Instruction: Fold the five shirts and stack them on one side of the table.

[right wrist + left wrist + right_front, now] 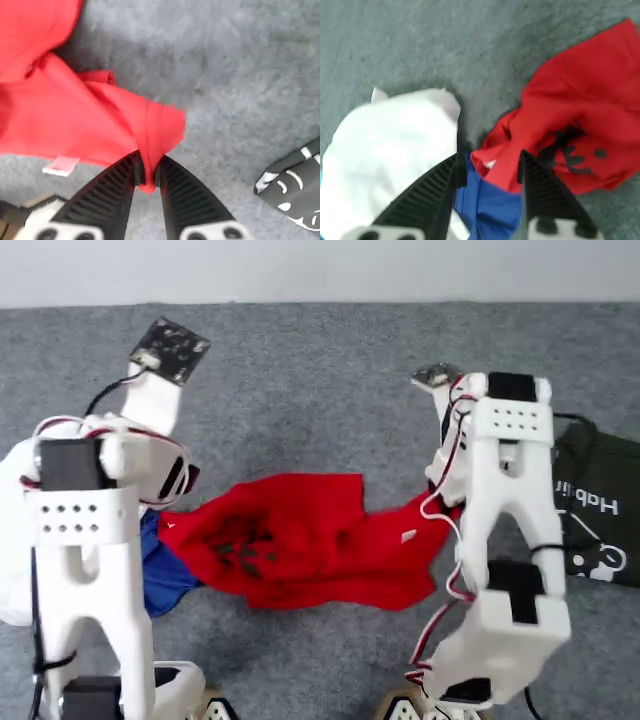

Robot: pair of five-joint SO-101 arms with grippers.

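Note:
A red shirt (300, 540) with a black print lies crumpled across the middle of the grey carpet. My right gripper (148, 174) is shut on a pinched fold at the red shirt's (75, 115) right edge. My left gripper (487, 167) is open above the red shirt's (570, 120) left end, with a blue shirt (485, 210) beneath it. A white shirt (390, 155) lies beside the blue one. In the high view the blue shirt (165, 575) pokes out under the left arm and the right gripper (448, 490) is at the red shirt's right end.
A dark green shirt (595, 505) with white print lies at the right edge, also seen as the dark shirt (292, 187) near my right gripper. A white shirt (10, 540) sits at the far left. The far half of the grey carpet (320, 370) is bare.

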